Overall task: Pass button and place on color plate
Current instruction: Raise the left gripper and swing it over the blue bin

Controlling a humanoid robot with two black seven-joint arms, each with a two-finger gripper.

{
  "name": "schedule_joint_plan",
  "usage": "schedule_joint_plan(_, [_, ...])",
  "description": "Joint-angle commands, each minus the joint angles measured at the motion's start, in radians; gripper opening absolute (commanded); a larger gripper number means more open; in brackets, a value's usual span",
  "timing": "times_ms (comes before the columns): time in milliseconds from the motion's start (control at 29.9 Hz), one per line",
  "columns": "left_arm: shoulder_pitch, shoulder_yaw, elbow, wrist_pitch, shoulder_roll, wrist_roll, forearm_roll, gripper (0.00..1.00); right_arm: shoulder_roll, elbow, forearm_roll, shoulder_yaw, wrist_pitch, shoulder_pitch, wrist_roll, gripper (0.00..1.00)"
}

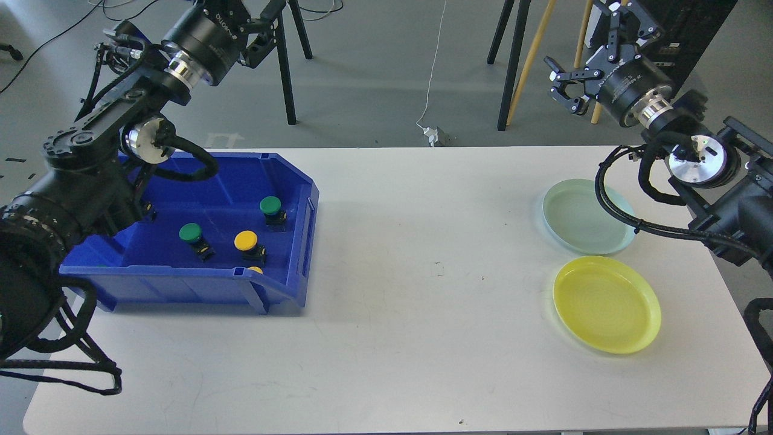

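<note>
Here, four push buttons are lying inside the blue bin (302,199) at nine o'clock on the white table (392,338): a green button (270,206) toward the bin's right wall, a second green button (191,232) at its eight o'clock, a yellow button (245,241) between and just below them, and another yellow button (255,269) half hidden behind the bin's front lip. At three o'clock on the table, well apart from the bin, a pale green plate (580,217) is sitting bare, with a yellow plate (606,303) just beside it at its six o'clock, also bare. The right gripper (570,90) is hanging above the floor at one o'clock, clear of the table, its fingers spread wide and holding nothing. The left gripper (266,24) is reaching up at eleven o'clock beyond the bin, partly cut by the frame edge; whether its fingers are spread or closed cannot be told.
</note>
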Motion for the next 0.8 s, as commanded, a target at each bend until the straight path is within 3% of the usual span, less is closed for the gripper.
schedule_joint_plan(0, [0.019,-0.002,0.004,0.000,0.002,0.000,-0.004,1.00,0.001,-0.002,-0.009,0.001,0.000,-0.002,0.001,0.99])
schedule_joint_plan(234, [0.042,-0.063,0.055,0.000,0.003,0.000,-0.074,1.00,-0.006,-0.066,-0.006,0.065,0.000,-0.006,0.006,0.99])
schedule_joint_plan(434, [0.195,-0.244,-0.275,0.000,0.064,0.000,-0.073,1.00,-0.005,-0.083,-0.007,0.071,0.000,-0.028,-0.008,0.99])
schedule_joint_plan(535, [0.223,-0.259,-0.428,0.000,0.188,0.000,0.042,1.00,-0.009,-0.072,-0.021,0.032,0.000,-0.050,-0.031,0.99])
schedule_joint_plan(635, [0.205,-0.223,-0.536,0.000,0.344,0.000,0.258,0.99,-0.013,-0.068,-0.021,-0.016,0.000,-0.052,-0.033,0.99])
schedule_joint_plan(768, [0.040,0.076,-0.596,0.000,0.554,0.000,0.533,0.99,-0.015,-0.069,-0.021,-0.016,0.000,-0.053,-0.030,0.99])
